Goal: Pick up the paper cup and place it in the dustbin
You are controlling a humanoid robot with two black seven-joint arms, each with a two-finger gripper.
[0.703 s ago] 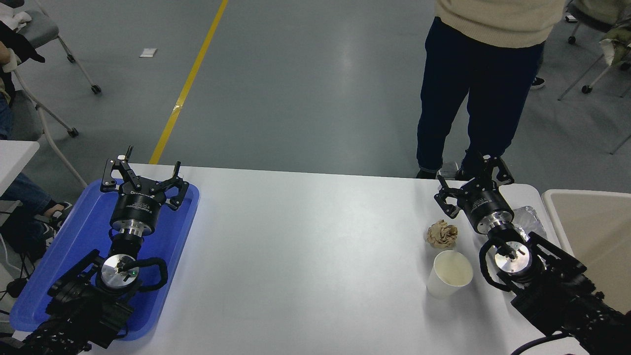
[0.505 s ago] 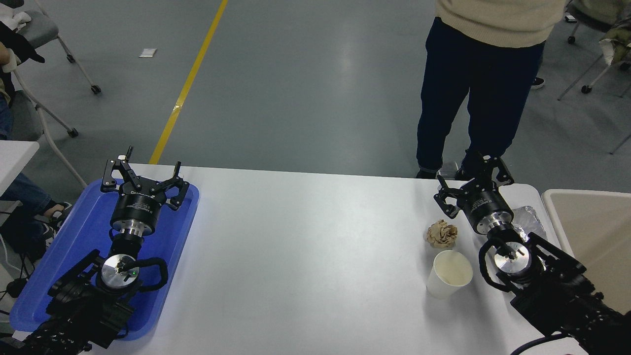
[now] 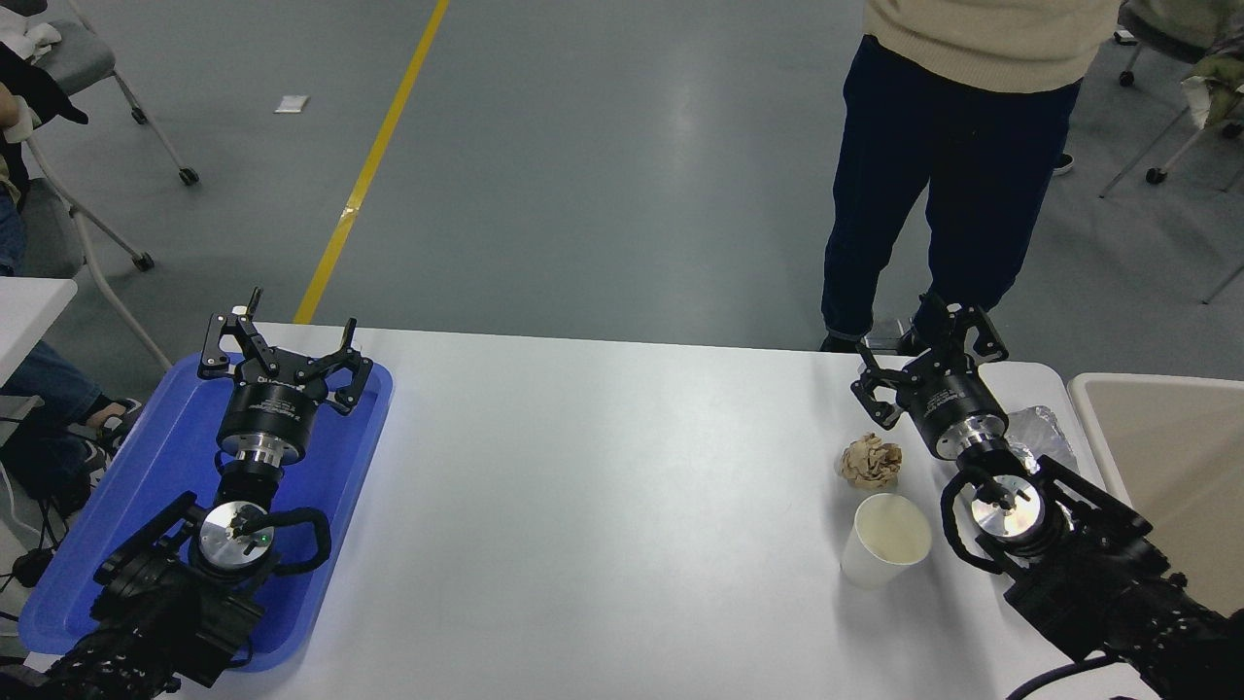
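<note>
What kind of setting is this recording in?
Probably an indoor lab or workshop hall: smooth grey floor with a painted yellow line, wheeled chairs at the edges, and a white work table.

White paper cup (image 3: 882, 549) with a cream inside stands on a white bench (image 3: 603, 486) beside a brown paper ball (image 3: 871, 461). Blue tray (image 3: 155, 506), silver foil tray (image 3: 1045, 437), beige dustbin (image 3: 1166, 437); both end effectors black.
</note>
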